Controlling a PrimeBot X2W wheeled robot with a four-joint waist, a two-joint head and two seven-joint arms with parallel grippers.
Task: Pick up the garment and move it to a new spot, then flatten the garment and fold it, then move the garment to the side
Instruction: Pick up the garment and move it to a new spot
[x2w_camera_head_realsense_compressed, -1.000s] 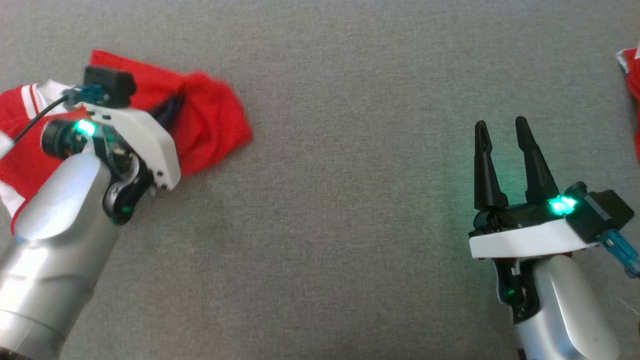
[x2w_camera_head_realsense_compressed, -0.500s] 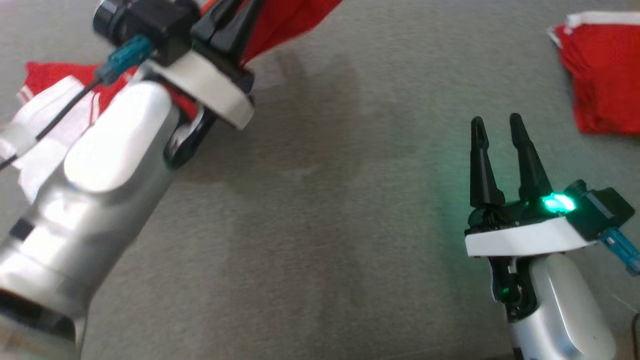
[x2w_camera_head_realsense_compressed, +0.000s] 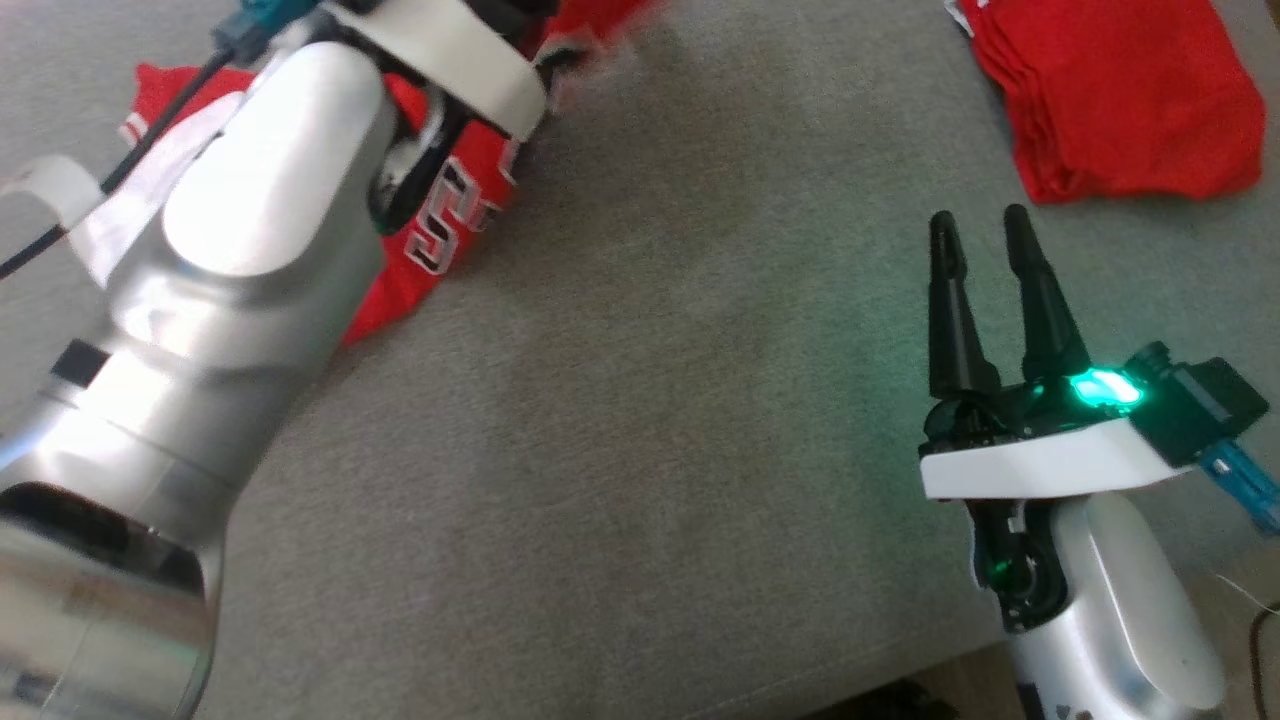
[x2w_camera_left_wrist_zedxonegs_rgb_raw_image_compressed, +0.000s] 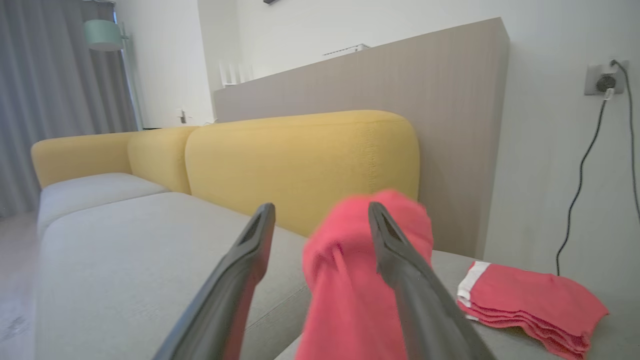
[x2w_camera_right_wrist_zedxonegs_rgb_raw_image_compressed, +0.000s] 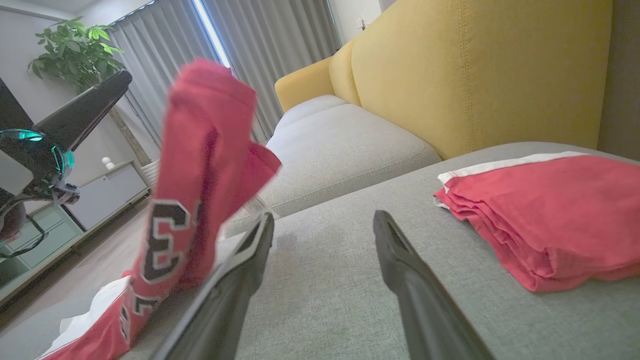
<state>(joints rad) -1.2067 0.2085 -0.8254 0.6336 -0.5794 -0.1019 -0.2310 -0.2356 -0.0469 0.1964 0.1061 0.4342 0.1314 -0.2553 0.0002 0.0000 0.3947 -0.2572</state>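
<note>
My left pincer (x2w_camera_left_wrist_zedxonegs_rgb_raw_image_compressed: 321, 207) stood wide over the sofa (x2w_camera_head_realsense_compressed: 650, 450), red garment (x2w_camera_left_wrist_zedxonegs_rgb_raw_image_compressed: 345, 280) loose between its fingers (x2w_camera_left_wrist_zedxonegs_rgb_raw_image_compressed: 400, 270), seemingly to drop there; right pincer (x2w_camera_head_realsense_compressed: 978, 216) wide, empty.

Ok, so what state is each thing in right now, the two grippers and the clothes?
Left gripper: open, red cloth loose between its jaws.
Right gripper: open, empty, over the sofa seat.
Jersey: unfolded, one end raised, other end on the seat.
Red pile: folded, lying on the seat.
</note>
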